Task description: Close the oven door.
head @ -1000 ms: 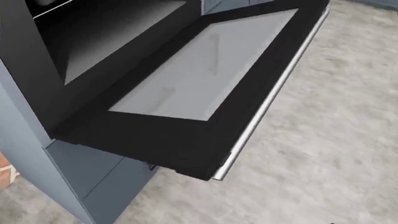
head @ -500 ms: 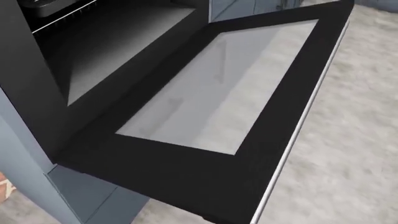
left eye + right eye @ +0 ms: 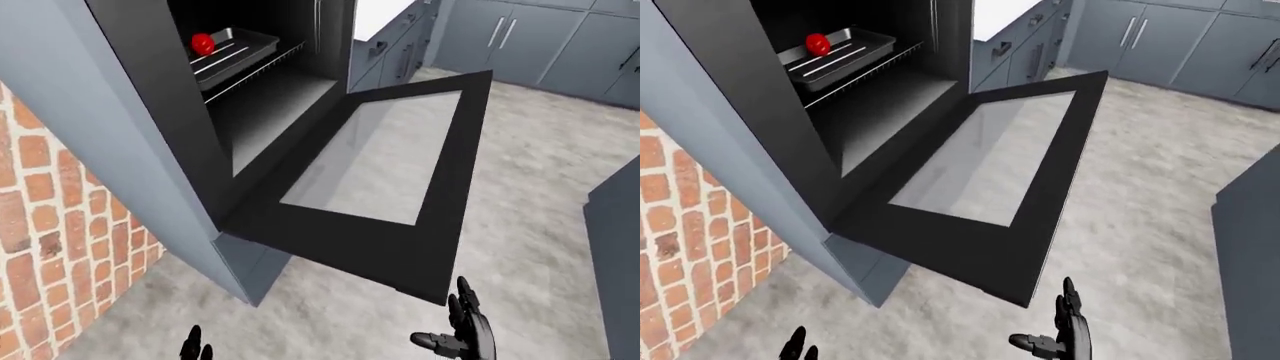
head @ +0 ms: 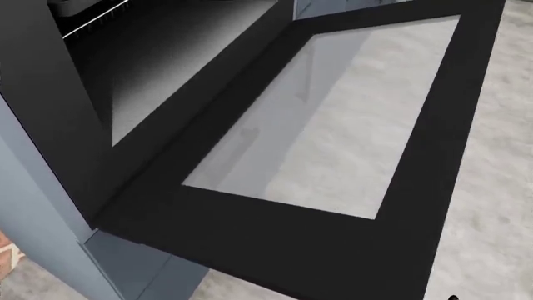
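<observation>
The head view is sliding in over the door: the black frame is filling more of the picture than a second ago, and the silver handle that ran along its outer edge is dropping out of sight. The door itself is rising. That reads as closing begun.

Going left to right in the left-eye view: the brick wall is standing at the far left, then the grey oven housing. Inside, a tray is sitting on the rack with something small and red on it, probably a tomato, though it is too small to be sure. The door is tilted partway up, jutting toward the view's right.

Low down, the left hand is just poking its fingertips into view; whether they are spread cannot be told. The right hand is hanging below the door's near corner, fingers loosely spread, touching nothing.

Nothing is blocking the door's swing. Grey cabinets are standing well apart at top right.
</observation>
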`<state>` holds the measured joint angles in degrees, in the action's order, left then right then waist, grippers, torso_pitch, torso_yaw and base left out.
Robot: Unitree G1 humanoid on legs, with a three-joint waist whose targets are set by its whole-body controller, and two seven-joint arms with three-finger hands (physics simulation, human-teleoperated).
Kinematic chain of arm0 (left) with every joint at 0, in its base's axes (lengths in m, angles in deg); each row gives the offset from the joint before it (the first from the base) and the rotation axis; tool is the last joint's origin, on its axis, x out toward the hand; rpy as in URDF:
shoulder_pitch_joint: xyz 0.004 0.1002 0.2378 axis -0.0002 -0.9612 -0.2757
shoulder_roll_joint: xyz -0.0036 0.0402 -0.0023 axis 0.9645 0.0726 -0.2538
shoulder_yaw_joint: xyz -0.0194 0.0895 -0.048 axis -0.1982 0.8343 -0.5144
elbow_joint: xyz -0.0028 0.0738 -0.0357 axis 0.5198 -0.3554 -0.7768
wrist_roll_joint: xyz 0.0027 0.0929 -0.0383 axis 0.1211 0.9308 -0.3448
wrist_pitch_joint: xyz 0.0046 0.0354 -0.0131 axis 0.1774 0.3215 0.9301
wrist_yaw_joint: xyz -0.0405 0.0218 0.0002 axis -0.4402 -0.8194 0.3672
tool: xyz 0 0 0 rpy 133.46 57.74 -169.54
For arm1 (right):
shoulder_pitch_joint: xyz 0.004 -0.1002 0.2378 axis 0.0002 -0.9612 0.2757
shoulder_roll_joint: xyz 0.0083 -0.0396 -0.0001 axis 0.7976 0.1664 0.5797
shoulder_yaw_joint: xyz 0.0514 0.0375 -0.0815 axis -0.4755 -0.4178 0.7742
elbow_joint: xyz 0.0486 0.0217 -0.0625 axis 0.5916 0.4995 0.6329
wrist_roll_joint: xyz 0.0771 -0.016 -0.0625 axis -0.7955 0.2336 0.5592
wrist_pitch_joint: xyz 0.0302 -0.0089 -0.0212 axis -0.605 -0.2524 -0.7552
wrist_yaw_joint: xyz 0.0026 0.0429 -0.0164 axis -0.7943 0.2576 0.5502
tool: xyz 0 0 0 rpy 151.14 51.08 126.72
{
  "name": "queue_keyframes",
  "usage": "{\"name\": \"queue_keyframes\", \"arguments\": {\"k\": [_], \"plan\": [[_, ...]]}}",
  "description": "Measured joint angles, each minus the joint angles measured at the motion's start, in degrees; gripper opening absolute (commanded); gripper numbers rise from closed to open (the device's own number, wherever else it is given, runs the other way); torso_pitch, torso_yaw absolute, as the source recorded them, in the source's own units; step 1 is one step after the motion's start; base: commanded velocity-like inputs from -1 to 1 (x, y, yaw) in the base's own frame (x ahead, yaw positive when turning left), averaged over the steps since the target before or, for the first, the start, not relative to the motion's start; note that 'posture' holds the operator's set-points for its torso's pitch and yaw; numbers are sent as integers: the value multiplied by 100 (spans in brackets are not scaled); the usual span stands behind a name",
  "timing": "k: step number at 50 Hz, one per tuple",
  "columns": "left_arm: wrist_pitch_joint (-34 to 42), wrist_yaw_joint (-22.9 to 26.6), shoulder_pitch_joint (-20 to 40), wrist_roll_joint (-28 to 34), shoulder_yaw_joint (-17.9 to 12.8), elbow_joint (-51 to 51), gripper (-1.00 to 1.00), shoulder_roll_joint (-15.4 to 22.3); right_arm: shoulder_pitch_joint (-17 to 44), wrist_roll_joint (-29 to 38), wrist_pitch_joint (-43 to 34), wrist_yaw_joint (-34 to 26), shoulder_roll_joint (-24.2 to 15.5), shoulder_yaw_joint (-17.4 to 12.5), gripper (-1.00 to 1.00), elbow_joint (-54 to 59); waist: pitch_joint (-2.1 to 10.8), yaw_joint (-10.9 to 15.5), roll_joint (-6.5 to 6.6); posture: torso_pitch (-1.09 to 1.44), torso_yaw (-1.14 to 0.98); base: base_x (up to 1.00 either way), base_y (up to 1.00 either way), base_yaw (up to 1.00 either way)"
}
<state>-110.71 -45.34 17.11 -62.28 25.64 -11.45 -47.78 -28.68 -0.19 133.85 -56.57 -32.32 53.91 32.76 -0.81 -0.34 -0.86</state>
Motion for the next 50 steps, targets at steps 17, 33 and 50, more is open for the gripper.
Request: {"name": "queue_keyframes", "arguments": {"k": [17, 33, 50], "plan": [[-76, 157, 2, -70, -37, 1, 100, -39, 371, -635, -83, -616, -57, 0, 100, -394, 49, -9, 63, 0, 0, 0, 0, 0], [-127, 481, 27, -306, -4, 18, 100, -59, 286, -669, -563, -649, -44, 162, 100, -1056, -319, -14, 63, 11, 0, 0, 0, 0], [-199, 386, 42, -259, 39, 15, 100, -40, -428, -333, -2626, -178, 207, 287, 100, -4741, -752, 7, 40, 19, 0, 0, 0, 0]]}}
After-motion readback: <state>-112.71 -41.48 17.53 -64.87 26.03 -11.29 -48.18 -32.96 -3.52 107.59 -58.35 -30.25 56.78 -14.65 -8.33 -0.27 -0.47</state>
